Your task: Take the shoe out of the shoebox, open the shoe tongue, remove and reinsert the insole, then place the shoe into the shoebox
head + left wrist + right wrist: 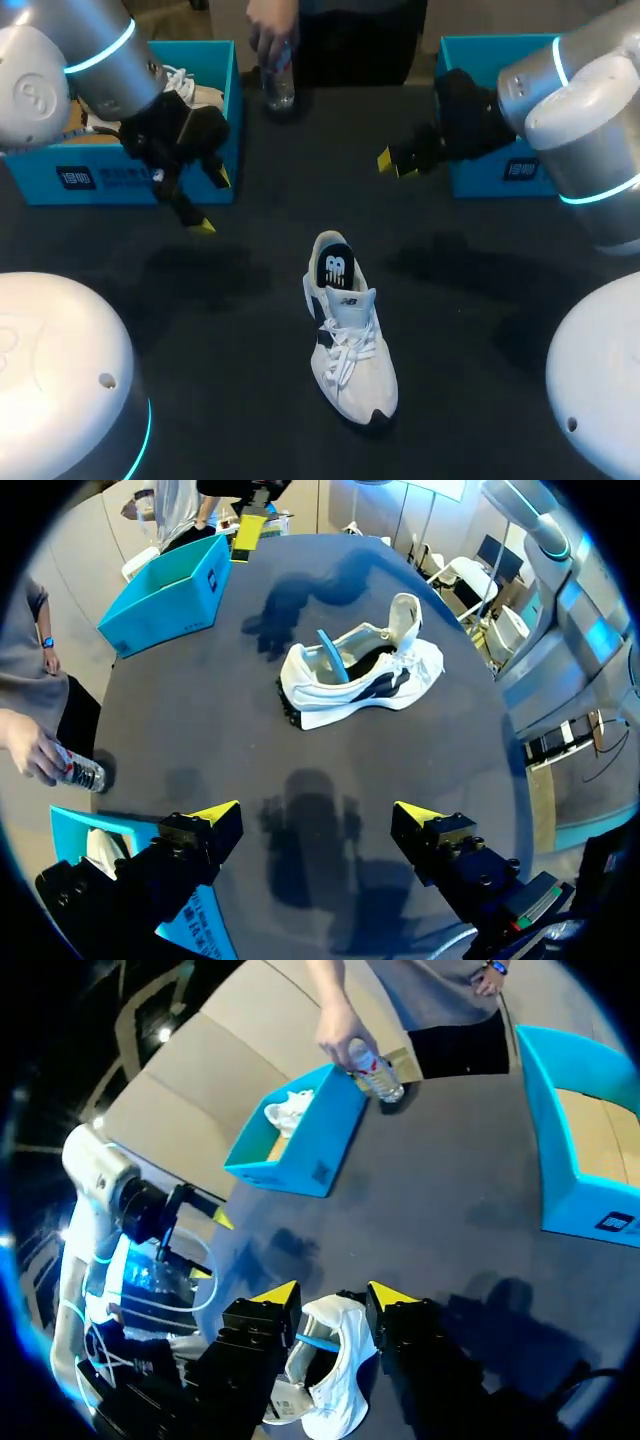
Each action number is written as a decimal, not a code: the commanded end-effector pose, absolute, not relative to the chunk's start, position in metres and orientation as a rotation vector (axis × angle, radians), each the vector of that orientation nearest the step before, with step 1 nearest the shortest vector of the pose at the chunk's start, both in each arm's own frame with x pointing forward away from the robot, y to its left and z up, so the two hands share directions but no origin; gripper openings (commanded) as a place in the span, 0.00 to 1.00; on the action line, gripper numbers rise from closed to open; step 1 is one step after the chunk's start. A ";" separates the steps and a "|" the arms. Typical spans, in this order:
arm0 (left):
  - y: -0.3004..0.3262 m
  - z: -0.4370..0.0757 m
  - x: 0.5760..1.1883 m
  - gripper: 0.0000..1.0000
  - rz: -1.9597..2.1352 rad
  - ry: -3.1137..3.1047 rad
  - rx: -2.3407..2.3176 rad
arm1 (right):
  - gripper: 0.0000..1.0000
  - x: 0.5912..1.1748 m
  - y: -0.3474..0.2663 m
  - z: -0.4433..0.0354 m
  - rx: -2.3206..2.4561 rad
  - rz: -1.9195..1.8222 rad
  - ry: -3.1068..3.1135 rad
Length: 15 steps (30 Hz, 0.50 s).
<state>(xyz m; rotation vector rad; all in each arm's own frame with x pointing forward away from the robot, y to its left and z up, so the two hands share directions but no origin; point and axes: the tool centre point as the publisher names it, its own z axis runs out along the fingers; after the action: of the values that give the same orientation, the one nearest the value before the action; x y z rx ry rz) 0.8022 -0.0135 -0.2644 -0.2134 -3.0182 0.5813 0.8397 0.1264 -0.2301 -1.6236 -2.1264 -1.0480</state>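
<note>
Head view: white lace-up sneaker with black side panels stands on the black table, near centre, outside both boxes. Dark insole with blue underside sticks up out of its heel. Left gripper hangs before the left teal cardboard shoebox, fingers spread wide, holding nothing. Right gripper sits beside the right teal shoebox, fingers parted, empty. A person's hand grips a clear plastic bottle at the far edge.
</note>
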 end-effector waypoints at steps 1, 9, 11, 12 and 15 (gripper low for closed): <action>-0.001 -0.249 0.812 1.00 0.576 -3.018 -0.220 | 0.00 0.847 0.133 -0.215 -1.454 -0.207 -2.177; 0.021 -0.232 0.830 1.00 0.550 -2.993 -0.415 | 0.00 0.851 0.148 -0.213 -1.567 -0.018 -2.147; 0.021 -0.232 0.830 1.00 0.550 -2.993 -0.415 | 0.00 0.851 0.149 -0.214 -1.598 0.006 -2.124; 0.021 -0.232 0.830 1.00 0.550 -2.993 -0.415 | 0.00 0.851 0.149 -0.214 -1.598 0.006 -2.124; 0.021 -0.232 0.830 1.00 0.550 -2.993 -0.415 | 0.00 0.851 0.149 -0.214 -1.598 0.006 -2.124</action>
<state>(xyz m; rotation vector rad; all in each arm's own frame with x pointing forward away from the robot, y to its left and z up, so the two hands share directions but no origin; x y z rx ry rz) 0.8279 0.0230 -0.2316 -0.4131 -2.9970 0.5572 0.8457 0.1453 -0.2162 -1.7838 -2.1293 -0.5857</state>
